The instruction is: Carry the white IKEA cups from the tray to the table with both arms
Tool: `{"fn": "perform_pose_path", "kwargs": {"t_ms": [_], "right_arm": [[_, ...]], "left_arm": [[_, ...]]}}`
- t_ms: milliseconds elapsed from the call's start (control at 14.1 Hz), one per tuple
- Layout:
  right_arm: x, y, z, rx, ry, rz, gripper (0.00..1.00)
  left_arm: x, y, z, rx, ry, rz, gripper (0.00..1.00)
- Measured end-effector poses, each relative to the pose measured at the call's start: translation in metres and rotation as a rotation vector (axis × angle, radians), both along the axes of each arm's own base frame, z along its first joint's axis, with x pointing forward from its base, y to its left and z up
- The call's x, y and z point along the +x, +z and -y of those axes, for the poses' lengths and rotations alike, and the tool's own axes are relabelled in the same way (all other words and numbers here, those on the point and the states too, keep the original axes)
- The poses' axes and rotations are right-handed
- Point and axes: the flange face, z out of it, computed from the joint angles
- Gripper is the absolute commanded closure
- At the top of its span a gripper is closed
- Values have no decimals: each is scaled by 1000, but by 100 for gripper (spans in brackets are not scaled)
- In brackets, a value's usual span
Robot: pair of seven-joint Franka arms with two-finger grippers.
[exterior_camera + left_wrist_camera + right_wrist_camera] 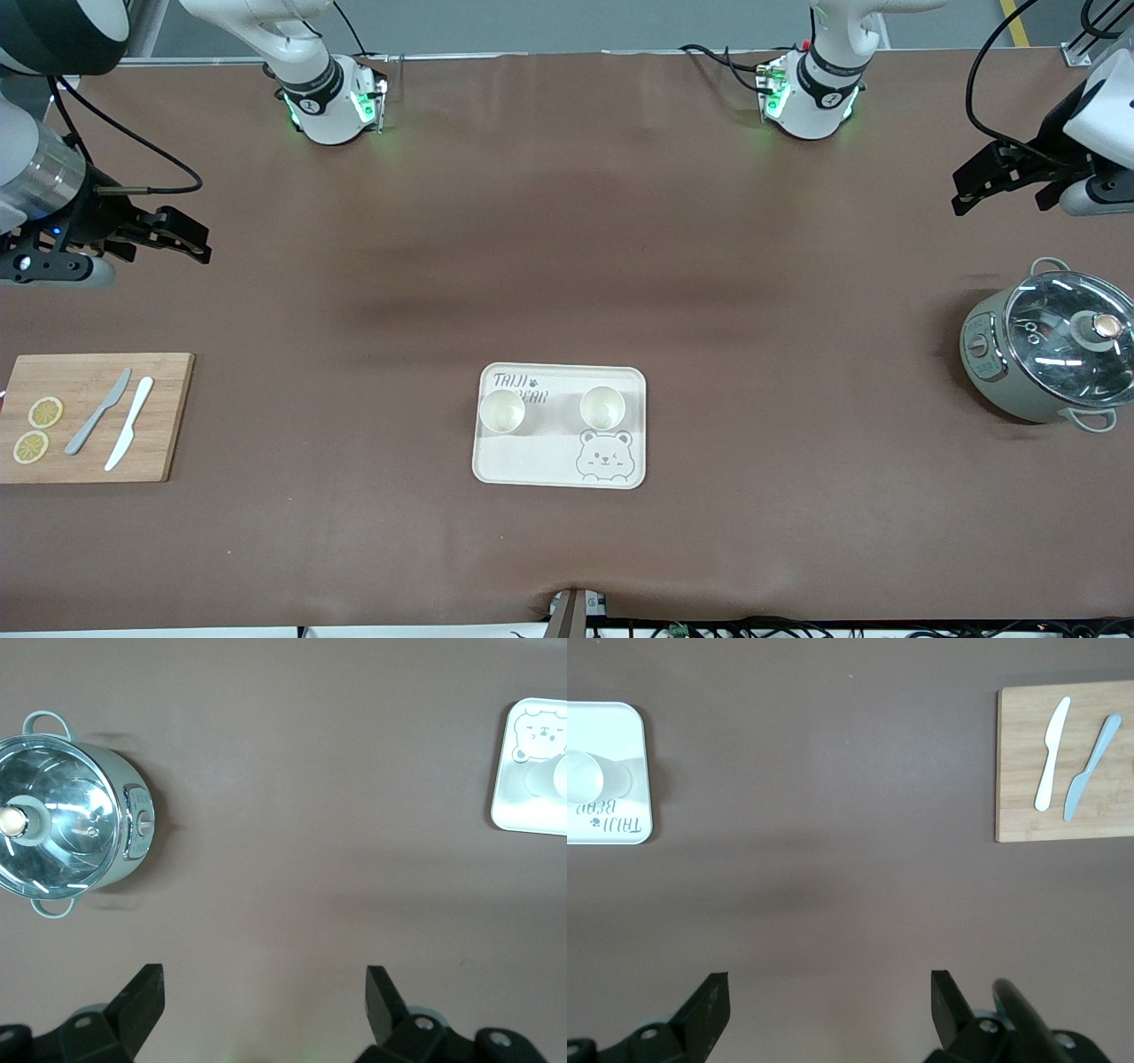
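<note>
My left gripper [961,190] hangs in the air over the bare brown table [567,266] at the left arm's end, with its fingers [142,992] spread wide and nothing between them. My right gripper [199,244] hangs over the table at the right arm's end, also released, its fingers [709,997] apart and empty. Both arms wait, well apart from the tray. Nearer to the front camera than my left gripper stands a grey-green pot [1045,359] with a glass lid [1072,332]. Nearer to the camera than my right gripper lies a wooden cutting board [97,416], and on it are a grey knife [97,412], a white knife [129,434] and two lemon slices [37,430]. In the middle of the table lies the cream tray [560,465] with a bear print. The two white cups stand upright on it, side by side: one cup [502,412] toward the right arm's end, the other cup [602,408] toward the left arm's end.
</note>
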Motion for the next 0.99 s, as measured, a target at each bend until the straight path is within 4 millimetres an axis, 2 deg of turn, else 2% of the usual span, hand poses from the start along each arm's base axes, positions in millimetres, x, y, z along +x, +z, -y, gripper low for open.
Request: {"fn": "perform_pose_path", "kwargs": {"t_ms": [355,567,780,993], "right_arm": [[-2,1,1,-1,1,-16,0],[0,-3,3,1,-4,-25,0],[8,-20,12,5,-16,-55,0],[22,-57,10,4,-11,-120,0]], "left_arm": [[1,-1,1,0,-2,-2,0],[16,-12,5,-2,-9,-18,0],[41,-50,26,-3,-30,-79,0],[61,-85,63,-8,52,-99,0]]}}
